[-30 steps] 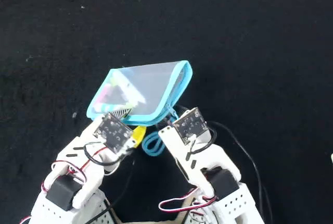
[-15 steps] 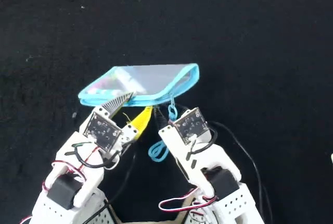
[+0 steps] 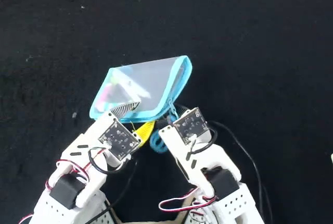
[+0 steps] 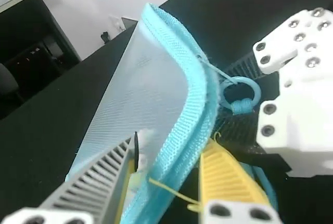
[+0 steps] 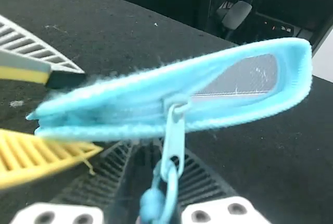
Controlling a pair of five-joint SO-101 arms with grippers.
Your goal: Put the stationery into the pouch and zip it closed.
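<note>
The pouch [image 3: 145,86], clear mesh with light-blue trim, is held tilted off the black table. Colourful stationery [image 3: 112,92] shows through the mesh at its lower corner. My left gripper [image 3: 136,120] is shut on the pouch's zipper edge [image 4: 182,130], grey finger [image 4: 99,177] on the mesh side, yellow finger [image 4: 223,177] on the other. My right gripper [image 3: 167,119] sits beside it, shut on the blue zipper pull [image 5: 171,140], which hangs from the trim [image 5: 156,104] between its dark fingers [image 5: 109,172]. The pull's ring [image 4: 238,92] and cord loop [image 3: 156,141] hang below.
The black table [image 3: 260,52] spreads bare around and beyond the pouch. The two arms' white bodies [image 3: 208,161] crowd the near edge, close together. The right arm's white housing [image 4: 296,104] stands right against the pouch's edge. Cables and furniture lie past the far edge.
Half a second ago the pouch was turned nearly flat and edge-on with the left gripper further left. Now it tilts back up, the left gripper has swung right, and the cord loop has risen.
</note>
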